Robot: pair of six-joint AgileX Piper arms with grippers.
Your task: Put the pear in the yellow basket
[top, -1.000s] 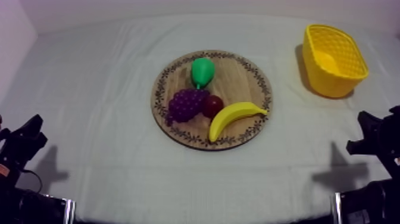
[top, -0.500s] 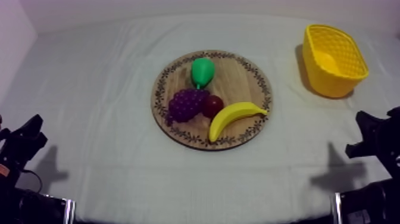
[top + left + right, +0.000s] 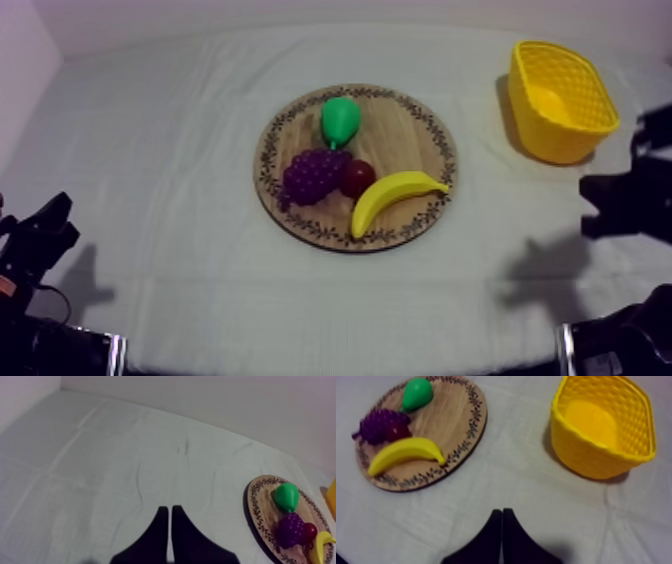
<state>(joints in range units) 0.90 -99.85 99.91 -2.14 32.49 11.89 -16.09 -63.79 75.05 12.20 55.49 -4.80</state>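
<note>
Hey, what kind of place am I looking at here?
Likely a robot test bench, not a kitchen: a cloth-covered table, a toy pear on a wooden board, a yellow basket, with a left arm and a right arm alongside.

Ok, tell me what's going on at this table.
Nothing is being handled yet. The pear lies on the wooden board beside the grapes, small red fruit and banana. The yellow basket stands at the table's right side with nothing in it. The right hand, shut on nothing, hangs over the cloth facing board and basket; the left hand, also shut, hangs above the table at its own side.
</note>
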